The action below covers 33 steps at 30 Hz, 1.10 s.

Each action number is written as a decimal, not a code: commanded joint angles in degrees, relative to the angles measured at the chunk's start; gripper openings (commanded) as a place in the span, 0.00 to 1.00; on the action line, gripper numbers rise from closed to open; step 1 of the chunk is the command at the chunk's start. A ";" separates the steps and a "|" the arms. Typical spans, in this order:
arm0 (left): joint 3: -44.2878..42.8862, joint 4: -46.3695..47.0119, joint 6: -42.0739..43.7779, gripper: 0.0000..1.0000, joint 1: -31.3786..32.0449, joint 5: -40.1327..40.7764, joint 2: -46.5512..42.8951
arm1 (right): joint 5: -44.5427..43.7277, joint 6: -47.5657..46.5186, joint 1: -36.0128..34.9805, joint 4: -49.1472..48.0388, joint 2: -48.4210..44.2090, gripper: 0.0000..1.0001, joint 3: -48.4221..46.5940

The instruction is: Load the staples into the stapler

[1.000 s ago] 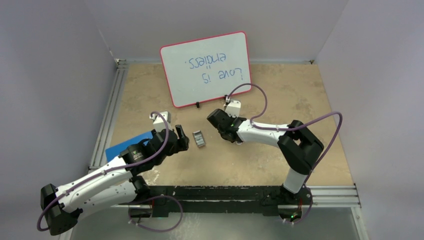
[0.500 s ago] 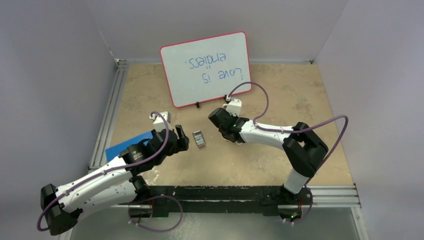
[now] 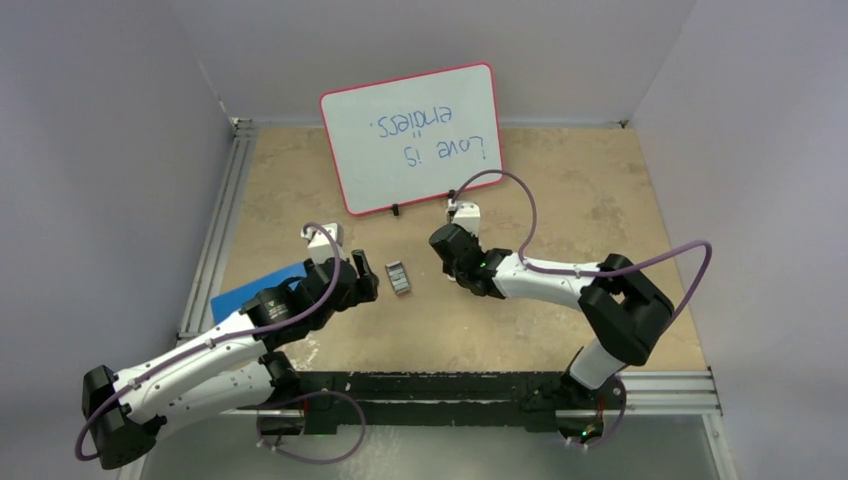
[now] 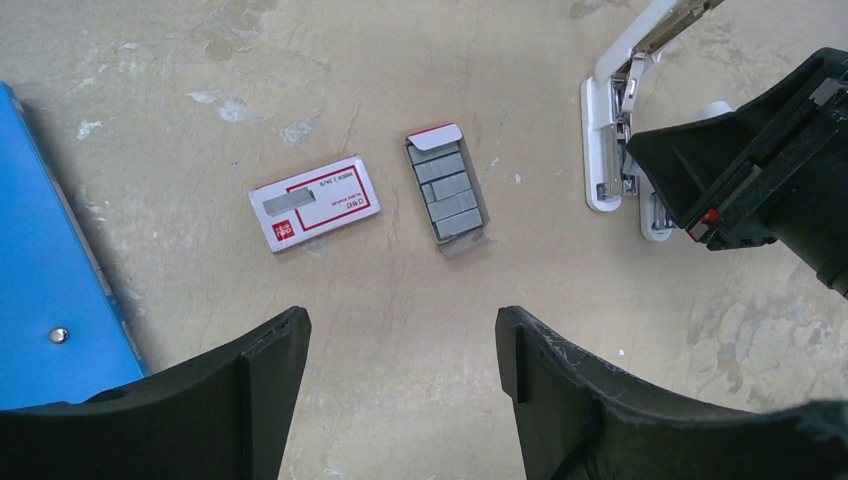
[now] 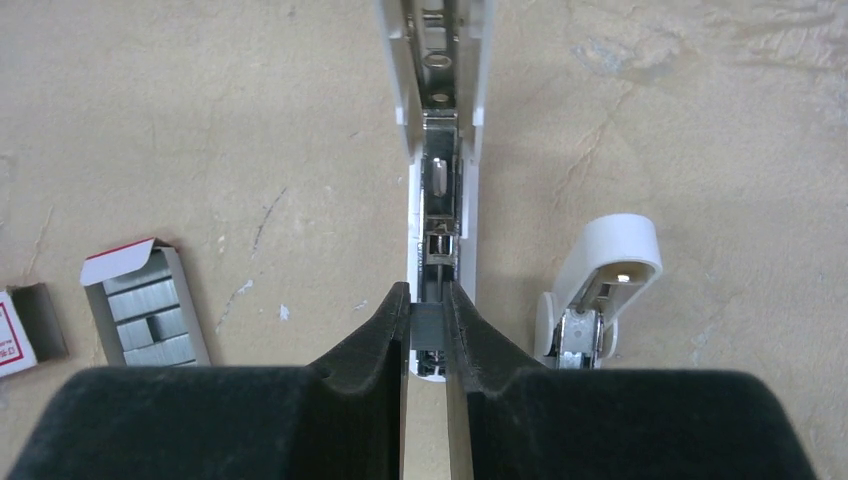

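step, judged: insertion | right gripper (image 5: 428, 305) narrow, pinching 1 staple strip (image 5: 427, 328) at 6 o'clock end of stapler (image 5: 441, 150) | staples tray (image 4: 447, 187) at 9 o'clock | left gripper (image 4: 400, 325) wide, empty | next: align, lower, release

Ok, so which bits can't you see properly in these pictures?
Right wrist view: the stapler runs off the top edge; the right gripper covers its near end and part of the staple strip it pinches.
Left wrist view: the print on the red box is too small to read; the blue board is cut by the left edge.
Top view: the stapler hides under the right gripper, the red box under the left gripper.
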<state>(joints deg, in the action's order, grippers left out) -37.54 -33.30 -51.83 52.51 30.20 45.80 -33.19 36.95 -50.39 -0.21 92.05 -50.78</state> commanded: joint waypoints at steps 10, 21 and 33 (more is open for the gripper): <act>-0.78 2.00 0.42 0.69 -0.30 0.13 0.11 | -2.38 -4.54 0.04 -3.66 -1.22 0.15 -0.42; -0.91 1.92 0.36 0.69 -0.30 0.12 0.25 | -1.84 -4.57 0.21 -4.83 -1.03 0.15 0.51; -0.87 1.83 0.33 0.69 -0.30 0.10 0.33 | -1.72 -3.73 0.95 -4.93 -0.35 0.15 0.95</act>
<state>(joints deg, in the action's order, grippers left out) -37.54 -33.32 -51.83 52.51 30.20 46.17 -33.47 32.97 -49.78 -3.62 92.07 -50.24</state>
